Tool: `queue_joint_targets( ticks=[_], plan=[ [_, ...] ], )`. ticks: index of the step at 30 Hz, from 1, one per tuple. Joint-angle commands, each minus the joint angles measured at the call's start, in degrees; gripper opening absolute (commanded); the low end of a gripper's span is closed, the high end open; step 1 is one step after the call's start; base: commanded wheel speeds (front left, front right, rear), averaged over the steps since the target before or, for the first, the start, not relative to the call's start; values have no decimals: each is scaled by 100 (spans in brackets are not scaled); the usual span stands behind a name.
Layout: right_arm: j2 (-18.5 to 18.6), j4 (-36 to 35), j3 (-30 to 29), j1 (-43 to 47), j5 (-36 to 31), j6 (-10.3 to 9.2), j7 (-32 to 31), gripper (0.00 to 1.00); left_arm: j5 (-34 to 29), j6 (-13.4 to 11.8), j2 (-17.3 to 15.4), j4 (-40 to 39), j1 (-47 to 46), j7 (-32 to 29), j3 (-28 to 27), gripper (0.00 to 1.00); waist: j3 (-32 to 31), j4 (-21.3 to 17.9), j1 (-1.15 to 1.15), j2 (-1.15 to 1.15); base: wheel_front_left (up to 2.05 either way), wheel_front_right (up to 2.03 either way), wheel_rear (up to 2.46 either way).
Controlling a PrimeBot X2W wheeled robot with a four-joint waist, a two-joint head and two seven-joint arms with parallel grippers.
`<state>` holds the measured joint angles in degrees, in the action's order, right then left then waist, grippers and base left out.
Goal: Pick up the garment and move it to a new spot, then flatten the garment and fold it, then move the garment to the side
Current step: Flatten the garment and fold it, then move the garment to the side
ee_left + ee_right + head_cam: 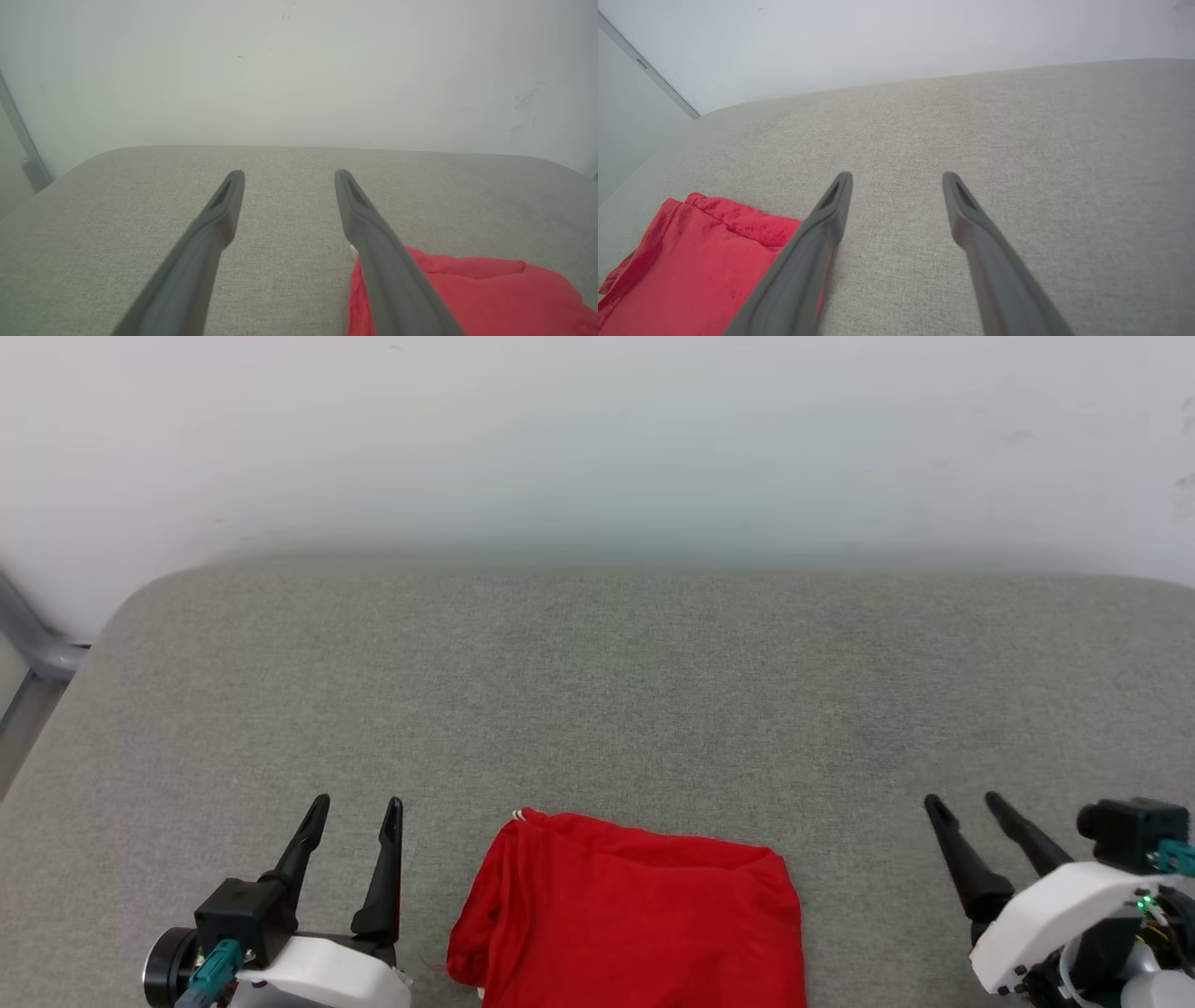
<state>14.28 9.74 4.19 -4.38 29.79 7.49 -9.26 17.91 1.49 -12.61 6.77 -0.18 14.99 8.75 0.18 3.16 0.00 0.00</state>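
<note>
A red garment [635, 915] is lying folded into a compact bundle at the near edge of a grey padded surface [597, 691], between the robot's two arms. The left gripper [359, 802] and right gripper [962, 799] are flanking it, both clear of the cloth, with jaws standing wide and empty. The thin jersey is looking light, soft and limp, and is likely to sag and come unfolded if lifted from one point. Pinching through all layers at its two far corners, one gripper to each, is looking the surest hold.
</note>
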Motion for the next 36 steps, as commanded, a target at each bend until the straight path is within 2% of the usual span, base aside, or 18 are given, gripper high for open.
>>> queue_joint_targets(
  ticks=[1,6,12,22,36],
  plan=[
    [-78,-130,-83,119,-167,-1,150,100,22,-29,-25,8,79,25,-18,100,-67,-59,0,0,0,0,0],
    [-168,-613,-415,456,-1088,-1,901,100,-40,-126,-78,45,129,25,-50,100,-122,-115,0,0,0,0,0],
    [-523,-1003,-642,869,-1655,-1,1419,100,-63,-204,-104,114,210,25,-72,100,-192,-176,0,0,0,0,0],
    [-871,-1533,-797,1367,-1919,-1,1268,100,-105,-234,-90,152,288,25,-133,100,-258,-232,0,0,0,0,0],
    [-1014,-1716,-953,1437,-1833,-1,834,100,-163,-181,-44,202,190,25,-215,100,-284,-258,0,0,0,0,0]
  ],
)
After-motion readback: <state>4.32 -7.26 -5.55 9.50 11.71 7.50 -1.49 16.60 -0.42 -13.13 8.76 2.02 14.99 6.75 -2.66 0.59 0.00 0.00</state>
